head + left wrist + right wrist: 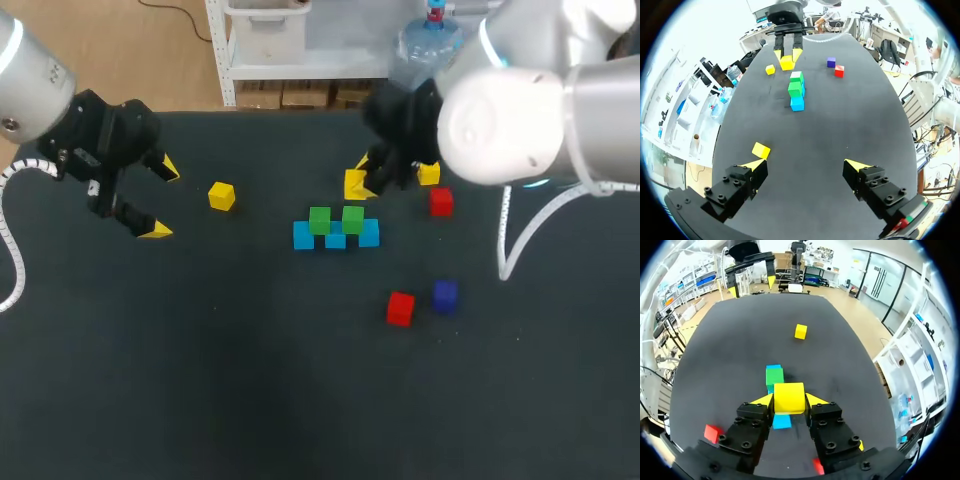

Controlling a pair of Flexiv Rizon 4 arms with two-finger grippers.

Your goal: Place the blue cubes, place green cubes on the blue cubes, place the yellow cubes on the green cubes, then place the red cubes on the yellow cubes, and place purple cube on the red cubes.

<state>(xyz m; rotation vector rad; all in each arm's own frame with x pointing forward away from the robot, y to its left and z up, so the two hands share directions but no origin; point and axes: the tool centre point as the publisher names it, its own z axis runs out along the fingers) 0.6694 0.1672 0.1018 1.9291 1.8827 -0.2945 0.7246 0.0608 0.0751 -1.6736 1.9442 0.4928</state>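
Note:
Three blue cubes [335, 239] lie in a row at mid-table, with two green cubes [319, 220] resting on them. My right gripper [358, 180] hangs just behind that row, shut on a yellow cube [355, 185]. In the right wrist view the held yellow cube [789, 397] is between the fingers, above the green cubes [774, 376] and a blue cube [781, 421]. My left gripper [160, 200] stands open and empty at the far left, beside another yellow cube [221, 195]. In its wrist view that yellow cube [760, 149] lies just ahead of one fingertip of the left gripper [805, 164].
A third yellow cube [428, 174] and a red cube [441, 202] lie right of the held cube. A second red cube [400, 308] and a purple cube [445, 295] sit nearer the front right. The dark table [200, 380] has free room in front.

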